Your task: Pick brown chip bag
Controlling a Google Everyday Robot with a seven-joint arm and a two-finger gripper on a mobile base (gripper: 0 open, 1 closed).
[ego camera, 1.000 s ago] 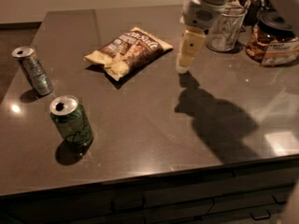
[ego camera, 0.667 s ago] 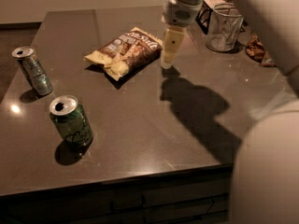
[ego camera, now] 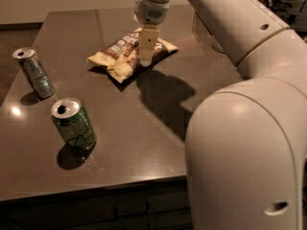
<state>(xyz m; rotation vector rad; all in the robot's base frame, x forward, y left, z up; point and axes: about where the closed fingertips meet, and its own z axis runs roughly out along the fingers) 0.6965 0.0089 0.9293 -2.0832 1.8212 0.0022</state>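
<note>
The brown chip bag (ego camera: 117, 55) lies flat and crinkled on the dark counter (ego camera: 144, 123) at the back middle, its dark brown middle between pale yellow ends. My gripper (ego camera: 146, 59) points down right over the bag's right half, well above its surface. It hides part of the bag's middle. The white arm (ego camera: 240, 104) reaches in from the right foreground and fills the right side of the view.
A green soda can (ego camera: 74, 127) stands upright near the counter's front left edge. A silver can (ego camera: 34, 73) stands further back at the left. Drawer fronts (ego camera: 96, 210) show below the counter's front edge. The arm's shadow falls on the counter's middle.
My gripper has moved left, from beside the bag's right end to directly over the bag. The arm now fills the right of the view and hides the jars at the back right.
</note>
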